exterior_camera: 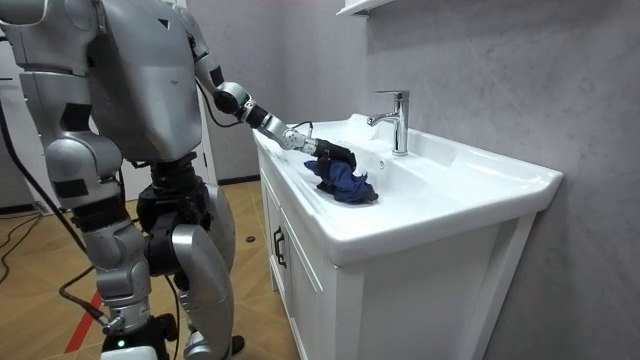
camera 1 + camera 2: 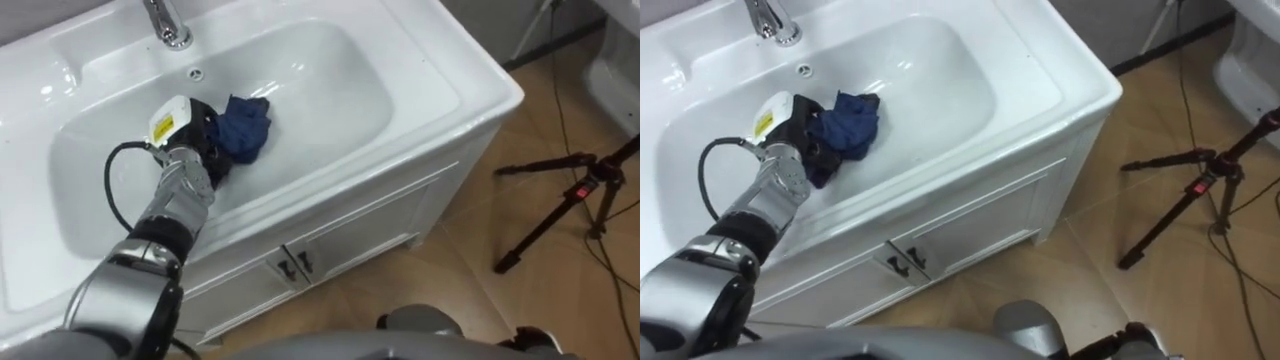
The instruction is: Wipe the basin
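Left eye view: the left robot hand (image 2: 196, 138) reaches into the white basin (image 2: 330, 95). Its dark fingers are clamped on a bunched blue cloth (image 2: 247, 127), which lies on the basin's bottom just in front of the tap (image 2: 166, 22). Room view: the robot stands upright beside the cabinet (image 1: 300, 265) that carries the basin.

Eye views look down into the basin (image 2: 330, 90); room view sees it sidelong.

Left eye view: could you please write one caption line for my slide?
Robot's left hand at a blue cloth inside the white basin, near the tap.
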Available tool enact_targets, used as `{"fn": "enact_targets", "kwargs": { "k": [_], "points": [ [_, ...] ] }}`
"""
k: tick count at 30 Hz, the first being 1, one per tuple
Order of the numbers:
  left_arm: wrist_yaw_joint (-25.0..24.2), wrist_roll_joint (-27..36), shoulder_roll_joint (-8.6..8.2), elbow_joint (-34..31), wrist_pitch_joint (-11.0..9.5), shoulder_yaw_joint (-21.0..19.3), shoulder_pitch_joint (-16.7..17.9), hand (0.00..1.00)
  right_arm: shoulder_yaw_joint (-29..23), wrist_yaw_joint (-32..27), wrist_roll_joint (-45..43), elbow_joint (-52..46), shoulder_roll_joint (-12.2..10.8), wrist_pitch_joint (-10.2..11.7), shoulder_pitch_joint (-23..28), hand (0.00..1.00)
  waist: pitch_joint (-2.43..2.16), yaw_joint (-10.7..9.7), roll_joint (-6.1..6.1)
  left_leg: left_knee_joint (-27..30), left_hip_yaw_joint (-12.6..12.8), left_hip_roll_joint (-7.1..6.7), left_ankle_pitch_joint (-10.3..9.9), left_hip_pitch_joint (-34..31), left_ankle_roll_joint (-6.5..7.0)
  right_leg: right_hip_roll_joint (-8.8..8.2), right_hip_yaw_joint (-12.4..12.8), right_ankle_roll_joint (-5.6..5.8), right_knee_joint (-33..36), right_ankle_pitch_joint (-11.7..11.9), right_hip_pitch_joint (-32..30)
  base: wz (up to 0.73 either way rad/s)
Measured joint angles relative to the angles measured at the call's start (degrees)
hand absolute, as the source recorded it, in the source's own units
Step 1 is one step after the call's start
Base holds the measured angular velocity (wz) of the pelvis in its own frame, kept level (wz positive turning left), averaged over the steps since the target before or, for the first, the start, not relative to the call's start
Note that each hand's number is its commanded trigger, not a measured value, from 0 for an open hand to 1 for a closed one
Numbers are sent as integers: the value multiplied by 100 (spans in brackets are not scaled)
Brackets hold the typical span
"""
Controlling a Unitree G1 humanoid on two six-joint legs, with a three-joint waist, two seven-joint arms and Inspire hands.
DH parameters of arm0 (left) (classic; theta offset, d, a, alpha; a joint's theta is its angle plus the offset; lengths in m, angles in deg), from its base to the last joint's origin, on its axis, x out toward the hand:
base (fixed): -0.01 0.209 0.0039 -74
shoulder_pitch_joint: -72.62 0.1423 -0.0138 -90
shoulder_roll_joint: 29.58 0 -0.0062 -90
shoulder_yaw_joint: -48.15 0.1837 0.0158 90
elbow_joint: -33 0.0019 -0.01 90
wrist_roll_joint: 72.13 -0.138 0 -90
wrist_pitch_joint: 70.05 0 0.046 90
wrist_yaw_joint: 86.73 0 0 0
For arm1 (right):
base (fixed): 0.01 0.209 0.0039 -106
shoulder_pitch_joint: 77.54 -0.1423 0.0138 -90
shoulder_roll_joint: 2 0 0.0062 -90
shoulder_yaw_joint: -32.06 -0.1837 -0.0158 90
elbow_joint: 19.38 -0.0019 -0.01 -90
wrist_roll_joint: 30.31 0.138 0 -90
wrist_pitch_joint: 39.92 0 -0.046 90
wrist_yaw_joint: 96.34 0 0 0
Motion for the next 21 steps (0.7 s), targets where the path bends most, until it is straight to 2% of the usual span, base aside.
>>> {"fn": "enact_targets", "kwargs": {
  "k": [4, 8, 11, 16, 21],
  "points": [
    [0, -152, 3, -7, -5, -9, 22, 100, -112, -4, 5, -22, 2, 78, -2, 0, 7, 80, -8, 3, -90, 2, 2, 46, -1, -2, -73, -10, -18, -11, 93, 10],
    [37, -170, 26, -481, -53, -229, 334, 100, -170, 12, 15, -40, 2, 165, 45, 0, 16, 190, -21, -44, -127, 3, 5, 97, -10, -5, -113, -16, -16, -48, 130, 4],
    [113, -155, 43, -667, -108, -338, 542, 100, -268, 22, 16, -66, -13, 188, 44, 0, 14, 184, -20, -44, -205, 1, 5, 92, -10, -27, -224, -22, -72, -51, 161, 13],
    [184, -144, 50, -690, -133, -439, 611, 100, -325, 21, 187, -101, -21, 276, 39, 0, 5, 207, -22, -46, -334, -10, 5, 87, -11, -53, -361, -20, -110, -90, 241, 16],
    [499, -154, 116, -1460, -151, -468, 851, 100, -325, 3, 570, -210, -33, 332, 67, 0, 0, 435, -23, -36, -337, -10, 5, 93, -11, -57, -378, -25, -115, -103, 252, 1]
  ]
}}
